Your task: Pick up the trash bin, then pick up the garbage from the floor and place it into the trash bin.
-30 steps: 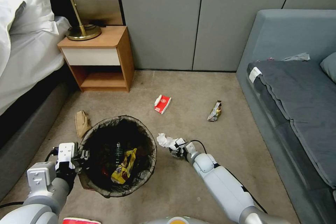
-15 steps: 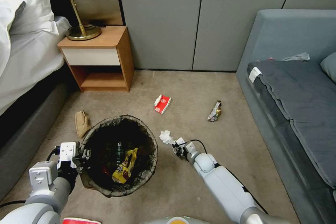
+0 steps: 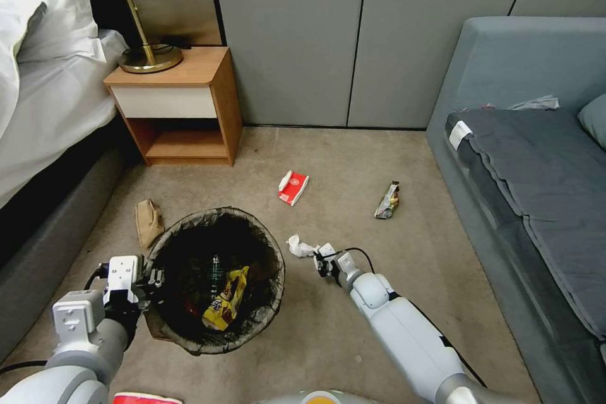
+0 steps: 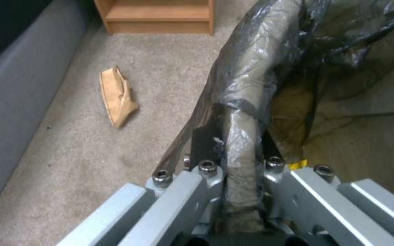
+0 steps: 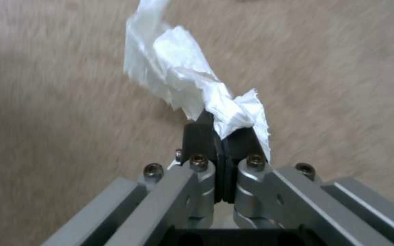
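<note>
In the head view, our left gripper (image 3: pixel 153 280) is clamping the trash bin (image 3: pixel 218 281) rim, beside our right gripper (image 3: pixel 320 257) pinching the tissue (image 3: pixel 299 246). In the left wrist view, our fingers (image 4: pixel 205 140) are squeezing the bagged rim. In the right wrist view, our fingers (image 5: pixel 200 136) are gripping tissue above carpet (image 5: pixel 60 102).

On the beige carpet, the left gripper (image 3: pixel 153 279) clamps the bag-covered rim of the trash bin (image 3: pixel 218 278), which holds a yellow wrapper (image 3: pixel 226 298) and a clear bottle (image 3: pixel 214 269). To the bin's right, the right gripper (image 3: pixel 320 257) pinches a crumpled white tissue (image 3: pixel 300 245). A brown paper bag (image 3: pixel 148 221) lies just beside the bin's far left edge. Farther off lie a red-white carton (image 3: pixel 293 187) and a shiny wrapper (image 3: pixel 387 200), well apart, between a wooden nightstand (image 3: pixel 178 104) and a grey sofa (image 3: pixel 530 164)
</note>
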Robot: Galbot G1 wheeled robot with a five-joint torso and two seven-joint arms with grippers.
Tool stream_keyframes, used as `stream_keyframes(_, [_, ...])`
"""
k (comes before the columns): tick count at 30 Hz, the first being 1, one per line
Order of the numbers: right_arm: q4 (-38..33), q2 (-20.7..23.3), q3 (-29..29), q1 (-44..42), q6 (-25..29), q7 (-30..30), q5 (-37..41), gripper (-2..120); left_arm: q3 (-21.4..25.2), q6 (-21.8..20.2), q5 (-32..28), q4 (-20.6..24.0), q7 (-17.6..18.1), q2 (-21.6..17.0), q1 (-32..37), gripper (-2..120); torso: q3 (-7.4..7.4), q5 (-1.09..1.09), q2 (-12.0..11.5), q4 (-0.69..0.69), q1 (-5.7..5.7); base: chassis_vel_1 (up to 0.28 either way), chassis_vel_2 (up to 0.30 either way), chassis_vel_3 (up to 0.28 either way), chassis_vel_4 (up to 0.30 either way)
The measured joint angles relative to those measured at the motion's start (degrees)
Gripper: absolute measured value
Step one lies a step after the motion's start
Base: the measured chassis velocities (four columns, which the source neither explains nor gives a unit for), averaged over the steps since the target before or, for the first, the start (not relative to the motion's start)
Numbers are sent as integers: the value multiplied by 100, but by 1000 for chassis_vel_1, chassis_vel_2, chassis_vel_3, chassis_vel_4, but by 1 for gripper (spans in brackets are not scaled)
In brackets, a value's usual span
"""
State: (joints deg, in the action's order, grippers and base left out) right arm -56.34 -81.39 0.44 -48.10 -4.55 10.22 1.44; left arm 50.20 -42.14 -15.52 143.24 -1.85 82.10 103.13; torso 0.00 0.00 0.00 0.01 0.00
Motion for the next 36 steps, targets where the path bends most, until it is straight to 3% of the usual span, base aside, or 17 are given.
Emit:
stream_keyframes(3, [-374, 140, 41, -110, -47, -31, 91, 0, -14, 0, 1, 0, 0, -7, 4, 1, 0, 0, 0, -1, 0, 0, 0, 0, 0])
stream_keyframes(5, [-1104, 411, 100, -256, -147, -44, 275, 0, -36, 0, 2, 0, 0, -17, 5, 1, 0, 0, 0, -2, 0, 0, 0, 0, 0])
stream_keyframes(7, [-1249, 464, 110, -276, -174, -46, 318, 0, -45, 0, 4, 0, 0, -18, 5, 1, 0, 0, 0, -1, 0, 0, 0, 0, 0])
stream_keyframes(9, [-2088, 773, 172, -382, -333, -69, 620, 0, -92, 0, 33, 0, -2, -19, 7, 1, 0, 0, 0, 0, 0, 0, 0, 0, 0])
stream_keyframes(14, [-2888, 1114, 274, -468, -503, -94, 905, 0, -142, 0, 70, 0, -2, -33, 8, 1, 0, 2, 0, 0, 0, 0, 0, 0, 0])
stream_keyframes(22, [-4978, 2257, 454, -528, -966, -284, 2047, 0, -228, 0, 142, 0, -2, -114, 12, 1, 0, 0, 0, -1, 0, 0, 0, 0, 0])
stream_keyframes(26, [-5569, 2507, 404, -476, -1055, -314, 2364, 0, -310, 0, 207, 0, -2, -131, 10, 1, 0, -1, 0, -1, 0, 0, 0, 0, 0])
stream_keyframes(36, [-6397, 2549, -199, -171, -1279, -292, 2672, 0, -443, 0, 279, 0, 1, -169, 8, 1, 0, -1, 0, 0, -1, 0, 0, 0, 0])
